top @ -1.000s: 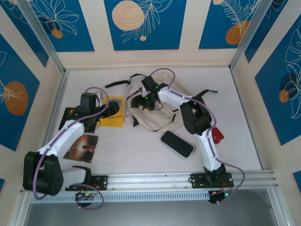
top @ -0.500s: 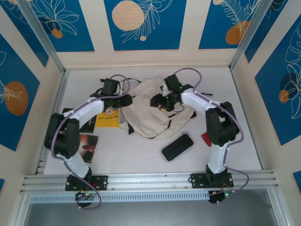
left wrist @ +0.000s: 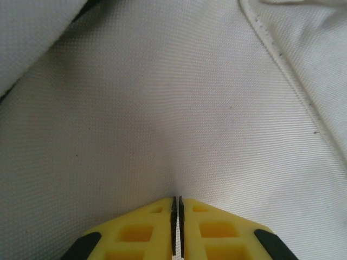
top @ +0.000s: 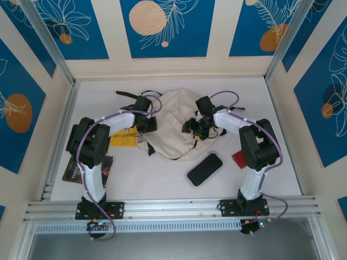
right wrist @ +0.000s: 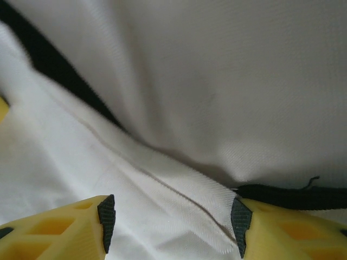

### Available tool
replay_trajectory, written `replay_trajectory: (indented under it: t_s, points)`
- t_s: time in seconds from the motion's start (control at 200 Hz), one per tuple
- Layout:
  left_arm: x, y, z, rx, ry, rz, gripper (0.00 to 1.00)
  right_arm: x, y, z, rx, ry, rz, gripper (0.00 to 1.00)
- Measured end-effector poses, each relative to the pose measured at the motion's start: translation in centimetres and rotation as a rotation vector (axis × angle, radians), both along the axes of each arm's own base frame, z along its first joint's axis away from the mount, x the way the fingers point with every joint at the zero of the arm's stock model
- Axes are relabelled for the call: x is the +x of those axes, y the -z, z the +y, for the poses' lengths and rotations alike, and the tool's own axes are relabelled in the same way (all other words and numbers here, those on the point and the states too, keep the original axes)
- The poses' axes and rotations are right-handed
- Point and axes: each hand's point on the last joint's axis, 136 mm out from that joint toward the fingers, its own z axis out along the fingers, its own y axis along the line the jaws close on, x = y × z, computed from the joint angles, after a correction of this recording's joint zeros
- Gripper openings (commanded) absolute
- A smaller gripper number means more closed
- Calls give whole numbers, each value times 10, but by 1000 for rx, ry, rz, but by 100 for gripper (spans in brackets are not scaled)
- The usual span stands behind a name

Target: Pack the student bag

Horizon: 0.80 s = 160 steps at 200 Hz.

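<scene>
Student bag [top: 172, 122] lies between a yellow booklet [top: 123, 140] and a black case [top: 205, 169].

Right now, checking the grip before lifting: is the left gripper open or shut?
Shut: left gripper jaws nearly touch, pinching puckered student bag fabric.

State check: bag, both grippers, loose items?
student bag: slumped on table, zipper state unclear
left gripper: shut, pinching bag fabric
right gripper: open, astride a bag fold
black case: on table, unpacked
yellow book: on table, unpacked
red item: on table, unpacked
</scene>
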Motion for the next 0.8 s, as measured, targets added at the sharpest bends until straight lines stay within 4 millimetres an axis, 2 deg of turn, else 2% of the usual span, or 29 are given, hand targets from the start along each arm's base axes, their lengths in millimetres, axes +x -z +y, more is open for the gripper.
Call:
replay_trajectory:
  t_s: [0.08, 0.25, 0.335, 0.445, 0.54, 0.61, 0.7, 0.8]
  points:
    - [-14, 5, 3, 13, -4, 12, 11, 10, 0, 0, 6, 13, 6, 63]
    - [-54, 6, 4, 14, 5, 36, 12, 48, 4, 5, 29, 11, -25, 63]
    - [-72, 5, 2, 4, 11, 51, 17, 67, 2, 12, 42, -17, -60, 63]
    - [-80, 1, -4, -21, 17, 58, 26, 89, -1, 22, 53, -58, -107, 63]
    - [-78, -5, -10, -40, 27, 59, 32, 98, -6, 18, 42, -77, -140, 64]
    - [-69, -18, -19, -61, 40, 42, 35, 98, -12, 9, 27, -75, -153, 64]
    - [-45, -44, -41, -111, 61, -14, 35, 92, -26, -12, 4, -59, -178, 63]
    - [-19, -69, -67, -164, 86, -73, 34, 75, -47, -39, -30, -49, -210, 59]
